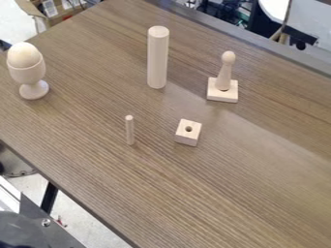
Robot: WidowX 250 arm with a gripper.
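Several pale wooden pieces stand apart on the brown table. At the left is an egg cup with a wooden egg in it. A thick, tall cylinder is upright near the upper middle. To its right, a pin with a round head stands on a square base. Lower down, a thin short dowel is left of a small block that has a round hole in its top.
The table's left edge runs diagonally down past dark metal equipment at the lower left. A cardboard box is beyond the upper left edge, and cables and gear lie behind the far edge.
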